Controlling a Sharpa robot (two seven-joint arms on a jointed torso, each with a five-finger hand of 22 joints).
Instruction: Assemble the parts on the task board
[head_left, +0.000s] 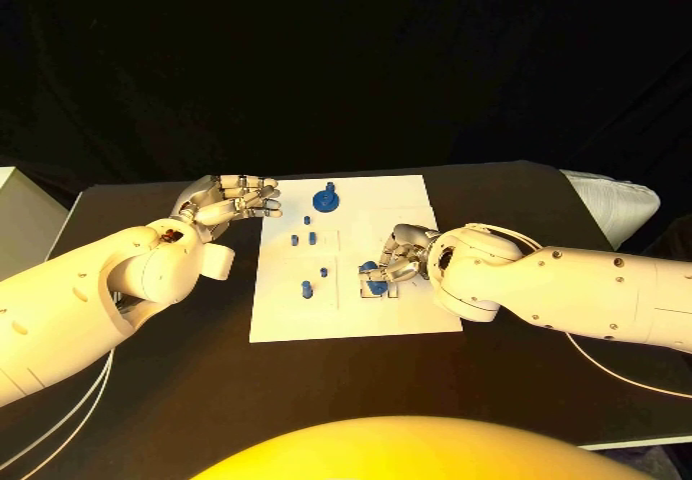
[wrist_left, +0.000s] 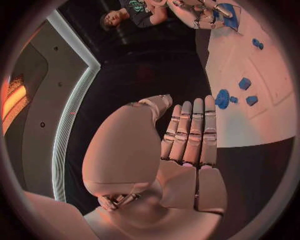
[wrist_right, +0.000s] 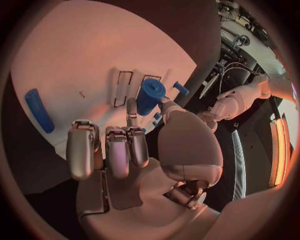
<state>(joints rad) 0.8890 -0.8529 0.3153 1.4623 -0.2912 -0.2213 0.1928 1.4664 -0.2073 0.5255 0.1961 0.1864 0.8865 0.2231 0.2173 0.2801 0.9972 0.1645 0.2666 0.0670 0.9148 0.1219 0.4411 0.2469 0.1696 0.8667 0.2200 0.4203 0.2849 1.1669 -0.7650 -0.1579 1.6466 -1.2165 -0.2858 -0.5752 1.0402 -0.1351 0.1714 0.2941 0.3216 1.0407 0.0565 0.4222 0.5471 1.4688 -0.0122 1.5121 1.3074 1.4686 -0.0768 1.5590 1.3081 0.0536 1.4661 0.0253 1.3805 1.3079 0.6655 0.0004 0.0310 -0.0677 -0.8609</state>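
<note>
A black worktop (head_left: 173, 390) is carrying the white board (head_left: 411, 205). The right hand (head_left: 392, 262) is pinching a blue cylinder (wrist_right: 149, 95) over the board. The left hand (head_left: 231, 200), fingers together and holding nothing, is hovering beside the board's far corner, near a round blue part (head_left: 326, 199).

left arm: white, in from the left, silver many-fingered left hand (head_left: 231, 200) empty, fingers straight and together
right arm: white, silver many-fingered right hand (head_left: 397, 258) pinching a part

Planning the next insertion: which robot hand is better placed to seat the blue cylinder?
Probably the right robot hand: it already pinches the blue cylinder over the task board. The left robot hand hovers off the board's edge, holding nothing.
</note>
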